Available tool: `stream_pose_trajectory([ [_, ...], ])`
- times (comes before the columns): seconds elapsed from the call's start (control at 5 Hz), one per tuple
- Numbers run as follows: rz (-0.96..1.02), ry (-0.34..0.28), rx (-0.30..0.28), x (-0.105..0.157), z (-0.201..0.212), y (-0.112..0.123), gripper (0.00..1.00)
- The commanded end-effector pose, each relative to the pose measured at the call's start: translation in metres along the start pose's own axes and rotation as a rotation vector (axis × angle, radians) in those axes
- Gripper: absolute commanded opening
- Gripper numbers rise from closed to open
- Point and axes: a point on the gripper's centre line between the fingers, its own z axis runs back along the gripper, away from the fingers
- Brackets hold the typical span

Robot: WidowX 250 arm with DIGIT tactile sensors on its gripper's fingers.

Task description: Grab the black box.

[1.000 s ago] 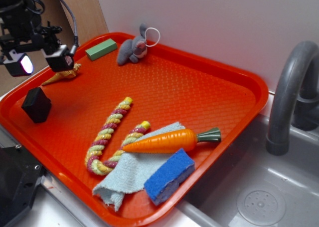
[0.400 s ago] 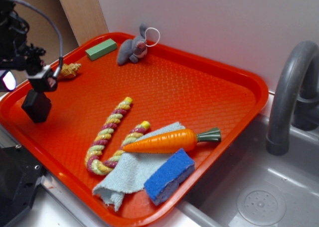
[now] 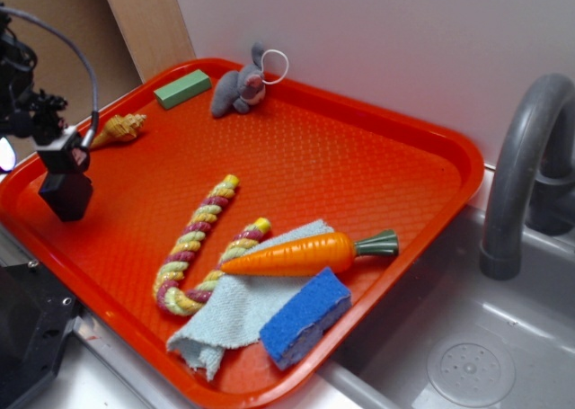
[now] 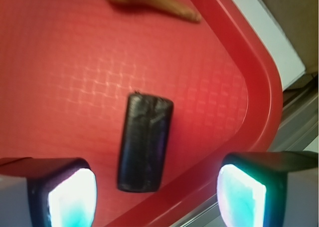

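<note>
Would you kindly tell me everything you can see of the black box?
The black box is a small matte block, dark all over, with a ridged top seen from the wrist view. It sits on the red tray near its left corner, below the shell. The hand hovers above it, open; nothing grips it.

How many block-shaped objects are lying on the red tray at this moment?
3: the black box near the tray's left edge, under the open gripper; the green block at the far corner; the blue sponge at the near edge, partly on the cloth. None looks hidden.
</note>
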Motion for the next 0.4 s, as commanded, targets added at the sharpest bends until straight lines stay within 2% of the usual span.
stream_pose_trajectory([
  [0.0,-0.021,-0.012,0.013,-0.015,-0.016,0.025,1.00],
  [0.2,-0.089,0.010,-0.042,-0.014,-0.025,0.015,1.00],
])
